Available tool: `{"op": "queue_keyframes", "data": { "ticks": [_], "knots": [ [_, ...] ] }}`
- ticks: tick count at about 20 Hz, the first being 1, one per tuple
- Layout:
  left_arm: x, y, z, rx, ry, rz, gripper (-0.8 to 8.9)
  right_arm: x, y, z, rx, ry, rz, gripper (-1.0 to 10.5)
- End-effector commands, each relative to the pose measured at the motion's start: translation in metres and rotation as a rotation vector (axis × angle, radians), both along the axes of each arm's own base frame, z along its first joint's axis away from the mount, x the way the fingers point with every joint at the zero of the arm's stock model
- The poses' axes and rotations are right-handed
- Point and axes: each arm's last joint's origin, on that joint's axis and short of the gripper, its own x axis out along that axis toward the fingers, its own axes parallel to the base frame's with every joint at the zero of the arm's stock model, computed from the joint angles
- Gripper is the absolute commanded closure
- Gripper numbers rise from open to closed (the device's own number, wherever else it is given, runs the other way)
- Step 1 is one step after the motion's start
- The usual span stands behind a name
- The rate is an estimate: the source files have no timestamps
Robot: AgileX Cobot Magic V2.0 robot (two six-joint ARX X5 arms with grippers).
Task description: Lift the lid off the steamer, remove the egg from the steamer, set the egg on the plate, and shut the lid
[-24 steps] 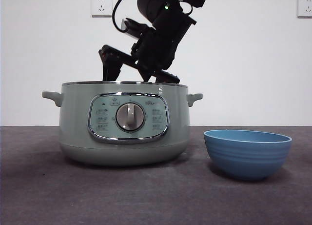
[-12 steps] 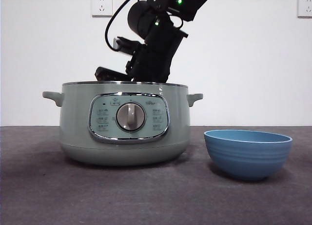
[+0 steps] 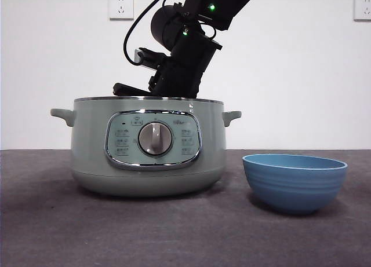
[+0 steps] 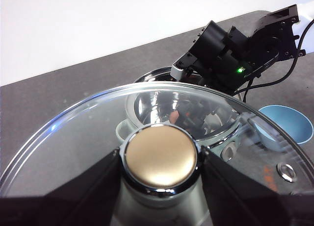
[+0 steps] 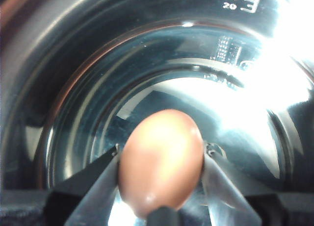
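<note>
In the front view, a white wall socket [image 3: 120, 6] sits at the upper left. Below it, left of centre, stands the steamer [image 3: 148, 148]: a round, smooth, pale sage-green pot with two small side handles and a chrome-framed panel around a silver dial; the panel's small markings are too fine to read. A black arm leans down from the top centre into the pot's open mouth, green lights lit on its casing and a cable looping off its left side. This is the right gripper [image 5: 162, 160], and in its wrist view the jaws are clamped on either side of the egg [image 5: 161, 160], a smooth brown oval inside the shiny metal inner bowl. Embossed level marks "30" and "20" show on the bowl wall at the upper right of that view.

At the lower right of the front view, the plate [image 3: 294, 182], a ridged blue bowl with a lighter rim, rests on the dark grey table [image 3: 46, 226], near the steamer but apart from it.

The left gripper [image 4: 160, 160] grips the round knob of the lid [image 4: 88, 138], a clear glass dome held high above the pot.
</note>
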Motion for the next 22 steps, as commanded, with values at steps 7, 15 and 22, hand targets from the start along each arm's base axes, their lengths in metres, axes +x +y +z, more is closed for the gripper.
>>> {"op": "queue_keyframes", "data": {
  "ticks": [7,15,22],
  "knots": [
    [-0.002,0.001,0.005,-0.018,-0.05,-0.004,8.22,-0.007,-0.008,0.04,0.061,-0.082,-0.01,9.6],
    [-0.001,-0.001,0.012,-0.058,-0.11,-0.034,8.22,-0.099,-0.096,0.19,-0.02,-0.276,-0.064,9.6],
    [0.001,-0.001,0.013,-0.059,-0.111,-0.034,8.22,-0.126,-0.157,0.208,-0.107,-0.193,-0.155,9.6]
  ]
}}
